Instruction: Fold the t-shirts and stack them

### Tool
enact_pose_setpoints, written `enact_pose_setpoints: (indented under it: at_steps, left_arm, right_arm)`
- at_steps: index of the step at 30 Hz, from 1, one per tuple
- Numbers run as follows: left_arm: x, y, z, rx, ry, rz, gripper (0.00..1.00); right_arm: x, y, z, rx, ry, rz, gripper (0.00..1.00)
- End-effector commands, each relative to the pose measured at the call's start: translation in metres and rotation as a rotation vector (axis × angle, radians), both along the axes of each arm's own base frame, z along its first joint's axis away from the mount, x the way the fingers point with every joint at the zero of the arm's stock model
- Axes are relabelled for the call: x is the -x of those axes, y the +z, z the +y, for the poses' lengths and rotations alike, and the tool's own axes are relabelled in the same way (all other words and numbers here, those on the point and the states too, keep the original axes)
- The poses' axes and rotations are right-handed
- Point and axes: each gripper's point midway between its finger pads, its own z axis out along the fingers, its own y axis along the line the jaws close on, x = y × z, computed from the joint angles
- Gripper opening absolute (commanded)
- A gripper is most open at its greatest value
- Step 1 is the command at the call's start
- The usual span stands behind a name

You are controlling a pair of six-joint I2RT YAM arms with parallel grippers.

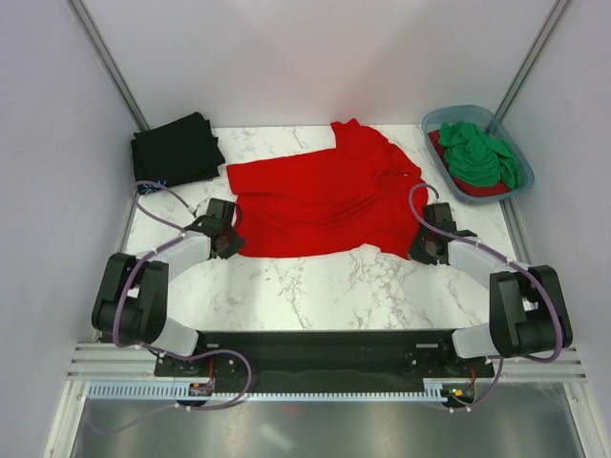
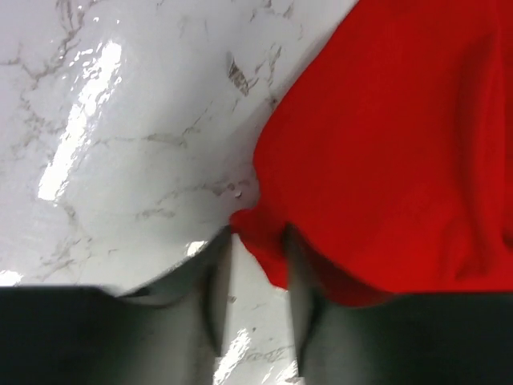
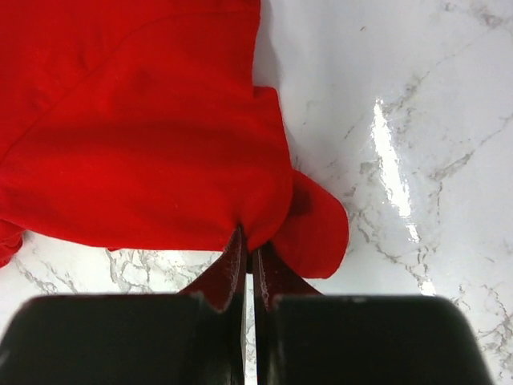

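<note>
A bright red t-shirt (image 1: pixel 325 200) lies spread flat in the middle of the marble table (image 1: pixel 315 286). My left gripper (image 1: pixel 224 239) is at its near left corner. In the left wrist view the fingers stand apart, with the shirt's (image 2: pixel 385 144) corner lying between the tips of the gripper (image 2: pixel 256 241). At the shirt's near right corner my right gripper (image 1: pixel 427 246) is shut. The right wrist view shows the jaws of that gripper (image 3: pixel 250 241) pinched on the hem of the red cloth (image 3: pixel 144 136). A folded black t-shirt (image 1: pixel 177 148) lies at the back left.
A blue-grey tub (image 1: pixel 434 119) stands at the back right with a crumpled green t-shirt (image 1: pixel 477 153) on top of another red one (image 1: pixel 477 189). White walls and metal posts close in the table's sides and back.
</note>
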Motion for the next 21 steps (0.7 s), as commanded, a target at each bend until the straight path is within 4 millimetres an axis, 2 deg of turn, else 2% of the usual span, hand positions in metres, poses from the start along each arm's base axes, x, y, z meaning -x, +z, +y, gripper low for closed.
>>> enact_pose_setpoints:
  at_steps: [1, 3, 4, 6, 7, 9, 10, 11, 13, 14, 16, 19, 21]
  left_arm:
    - [-0.004, -0.014, 0.001, 0.003, 0.039, 0.014, 0.24]
    - [-0.009, -0.007, -0.003, 0.02, 0.018, -0.007, 0.04]
    - [-0.009, -0.003, -0.005, 0.023, -0.004, -0.008, 0.02]
    - [-0.008, 0.011, -0.01, 0.048, -0.026, -0.027, 0.02]
    - [-0.005, 0.028, -0.011, 0.061, -0.03, -0.058, 0.02]
    - [0.0, 0.048, -0.013, 0.087, -0.04, -0.089, 0.02]
    - [0.009, 0.069, -0.013, 0.104, -0.045, -0.125, 0.02]
    - [0.014, 0.077, -0.013, 0.111, -0.049, -0.136, 0.02]
    - [0.026, 0.102, -0.011, 0.13, -0.056, -0.193, 0.02]
    - [0.038, 0.105, -0.008, 0.129, -0.057, -0.177, 0.02]
    - [0.059, 0.113, -0.003, 0.129, -0.05, -0.174, 0.03]
    - [0.078, 0.118, 0.003, 0.133, -0.029, -0.171, 0.03]
    - [0.095, 0.121, 0.005, 0.144, -0.025, -0.161, 0.04]
  right_arm:
    - [0.011, -0.008, 0.006, -0.026, 0.032, 0.049, 0.0]
    - [0.014, -0.003, 0.009, -0.04, 0.038, 0.051, 0.0]
    - [0.014, -0.001, 0.008, -0.04, 0.035, 0.046, 0.0]
    - [0.016, 0.012, 0.015, -0.078, 0.049, 0.036, 0.0]
    - [0.017, 0.017, 0.016, -0.088, 0.042, 0.031, 0.0]
    - [0.02, 0.039, 0.016, -0.094, 0.032, 0.016, 0.0]
    - [0.028, 0.045, 0.012, -0.085, 0.015, 0.039, 0.0]
    - [0.024, 0.068, 0.012, -0.088, 0.015, -0.02, 0.0]
    - [0.035, 0.083, 0.008, -0.081, 0.0, -0.016, 0.0]
    - [0.033, 0.103, 0.005, -0.072, -0.012, -0.075, 0.0]
    - [0.045, 0.12, 0.004, -0.082, -0.016, -0.091, 0.0]
    - [0.063, 0.121, 0.003, -0.091, -0.02, -0.065, 0.0]
    - [0.076, 0.121, 0.012, -0.146, 0.002, -0.049, 0.0]
